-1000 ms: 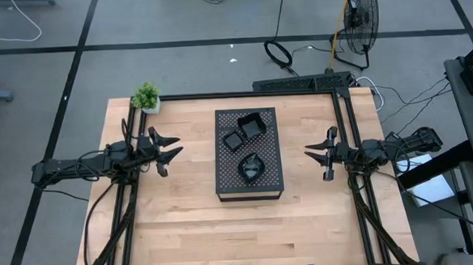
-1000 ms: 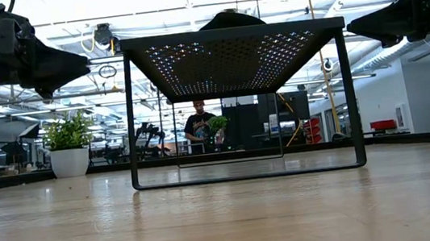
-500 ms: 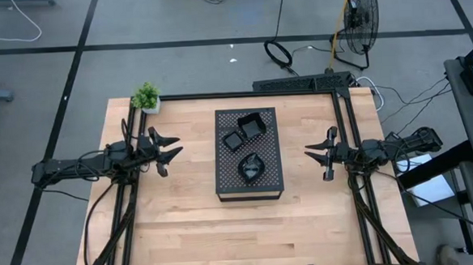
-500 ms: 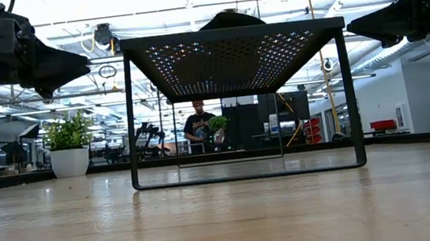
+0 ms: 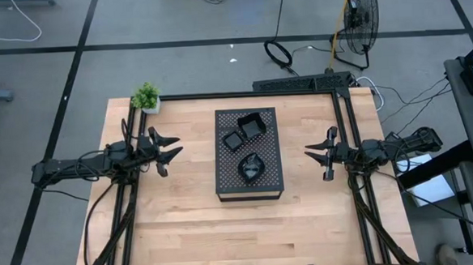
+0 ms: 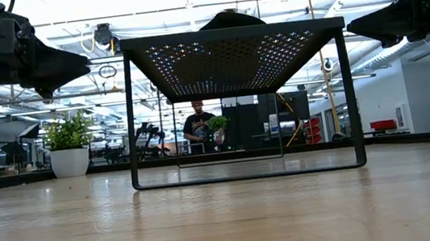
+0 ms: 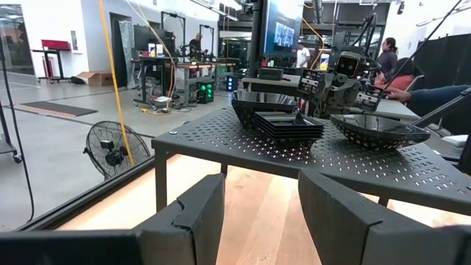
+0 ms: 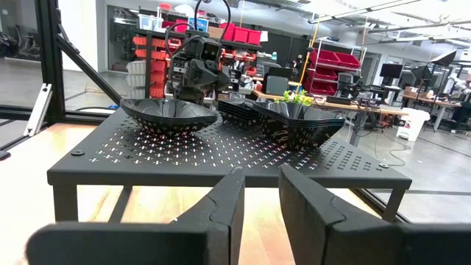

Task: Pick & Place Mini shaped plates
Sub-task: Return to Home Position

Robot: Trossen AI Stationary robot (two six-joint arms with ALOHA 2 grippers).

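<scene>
Three stacks of mini shaped plates [image 5: 251, 167] sit atop the perforated black shelf [image 5: 266, 159] at the centre of the wooden surface [image 5: 184, 216], while the left claw [image 5: 172, 150] and right claw [image 5: 312, 150] hover released, well apart, on either side.

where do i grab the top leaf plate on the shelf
Probably by its raised wavy rim, pinched from above on the side facing the right gripper. The leaf plate stack nests, so only the top rim stands free, and the square plates crowd the far end of the shelf.
</scene>
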